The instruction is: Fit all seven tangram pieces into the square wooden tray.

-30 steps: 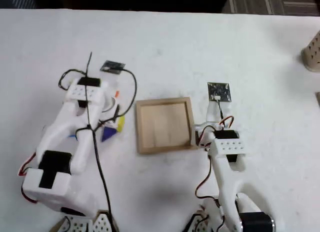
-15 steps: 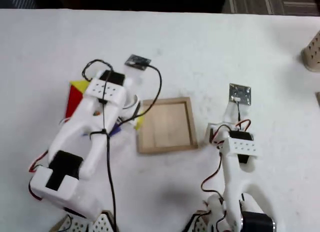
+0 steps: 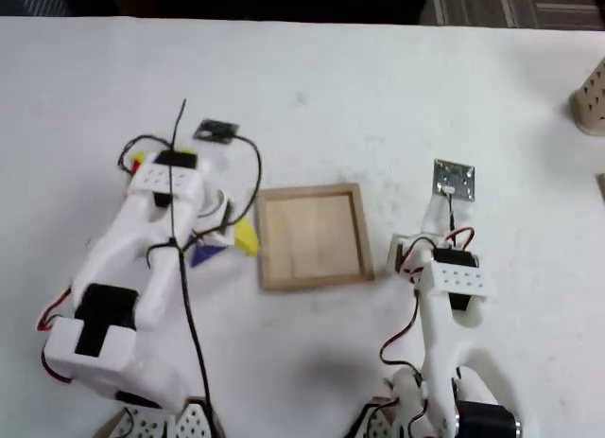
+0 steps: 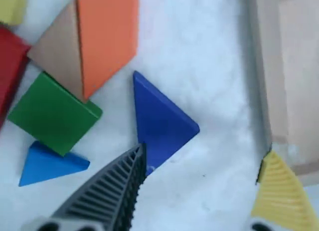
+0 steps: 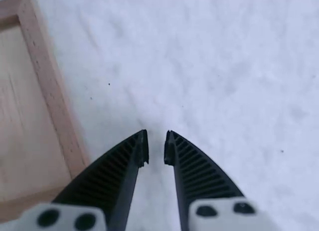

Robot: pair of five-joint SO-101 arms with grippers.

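**Near to far.** Toward the left edge of the worktop (image 3: pixel 378 97), the left hand (image 4: pixel 202 161) stands open and empty. Its black finger overlaps an edge of the dark blue triangle (image 4: pixel 162 123). Its yellow finger lies just beside the left rim of the tray (image 3: pixel 317 280). The right hand (image 5: pixel 155 148) hangs just off the tray's right rim, fingers almost together, gripping nothing. The tray sits mid-worktop with no piece in it. Farther off, nearer the left edge, lie the light blue triangle (image 4: pixel 50 163), the green square (image 4: pixel 52 114), and the tan triangle (image 4: pixel 57 54) edge to edge with the orange parallelogram (image 4: pixel 107 36). A red piece (image 4: pixel 10 66) and a yellow piece (image 4: pixel 12 4) lie outermost.

**Handling.** We judge the pieces light, stiff, thin and smooth-faced. They should slide rather than bend, and they offer little height for a grip. We would take the dark blue triangle low, across its two short sides, since a pinch at a corner may squirt it out.

**Change.** Since half a second ago, the left arm has swung back from the tray's far left corner toward the left edge. It now covers most of the red and yellow pieces that were exposed then. The right arm has kept its place, and the tray remains bare.
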